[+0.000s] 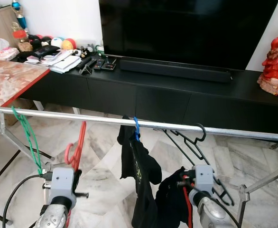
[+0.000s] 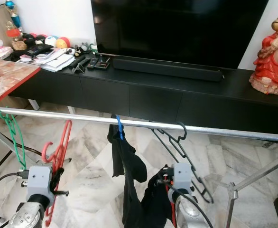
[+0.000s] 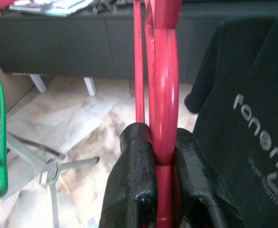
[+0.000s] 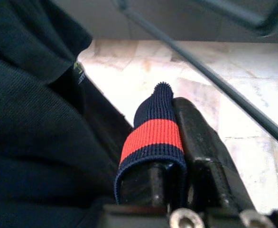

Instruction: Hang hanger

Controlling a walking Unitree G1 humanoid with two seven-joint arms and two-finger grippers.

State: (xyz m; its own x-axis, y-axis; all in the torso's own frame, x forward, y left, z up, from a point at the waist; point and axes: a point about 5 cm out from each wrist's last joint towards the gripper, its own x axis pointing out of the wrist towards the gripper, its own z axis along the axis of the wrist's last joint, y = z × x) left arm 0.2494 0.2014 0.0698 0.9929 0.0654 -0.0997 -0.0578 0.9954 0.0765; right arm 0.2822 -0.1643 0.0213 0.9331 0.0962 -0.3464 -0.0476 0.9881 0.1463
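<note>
Left wrist view shows the left claw (image 3: 163,156) closed on the red hanger (image 3: 163,95), its two black fingers (image 3: 134,166) pinching the plastic bar from either side. In the left eye view that hanger (image 1: 78,147) rises from the claw toward the silver rail (image 1: 82,116) of the drying rack, its top just below the rail and not hooked over it. A green hanger (image 1: 30,135) hangs from the rail, to the left of the red one. To the right of the red hanger, a black T-shirt (image 1: 139,175) hangs from the rail on a blue hook (image 1: 136,129), and further right along the rail a black hanger (image 1: 193,142) is hooked on.

The right claw (image 4: 177,142) sits low beside the black shirt, below the rail; its fingers hold a dark garment by its navy ribbed edge with a red band (image 4: 151,137). Beyond the rail stand a long black TV table (image 1: 186,102), a black soundbar (image 1: 174,70) and a red figurine (image 1: 276,59).
</note>
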